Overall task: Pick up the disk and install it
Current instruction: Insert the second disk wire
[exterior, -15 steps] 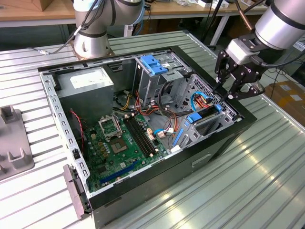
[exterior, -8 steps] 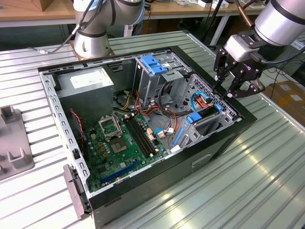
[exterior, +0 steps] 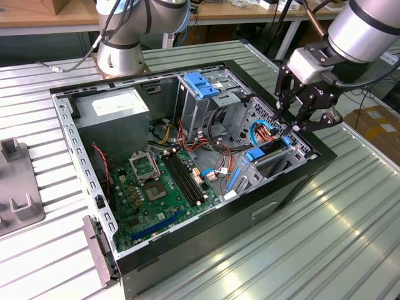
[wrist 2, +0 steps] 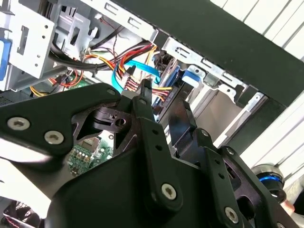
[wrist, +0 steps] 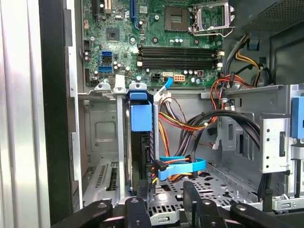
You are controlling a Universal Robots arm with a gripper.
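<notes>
A: Quick pass, starting at the exterior view's left. Landmark?

B: The open black desktop computer case [exterior: 275, 206] lying on its side on the ribbed metal table [exterior: 350, 250]. Well off its left end sits a grey plastic stand [exterior: 15, 187]. Inside the case near that end, the green motherboard [exterior: 162, 187]; further along, the tall metal drive cage topped by a blue plastic bracket [exterior: 203, 84].

A: And the disk?

B: The flat grey hard drive with bright blue carrier rails [exterior: 265, 153] sits on edge in the low drive bay at the case's right end. In the first wrist view it is down in the slot [wrist: 141, 118], blue tab showing, with a thin blue cable [wrist: 183, 167] curling just beside it.

A: So installed?

B: Looks seated or nearly so; I'd judge the pick-up done and the insertion mostly done. Can't tell whether it's latched.

A: Gripper?

B: The black two-finger gripper [exterior: 294, 122] hangs just above the case's right rim, over the disk. Fingers stand slightly parted, gripping nothing.
</notes>
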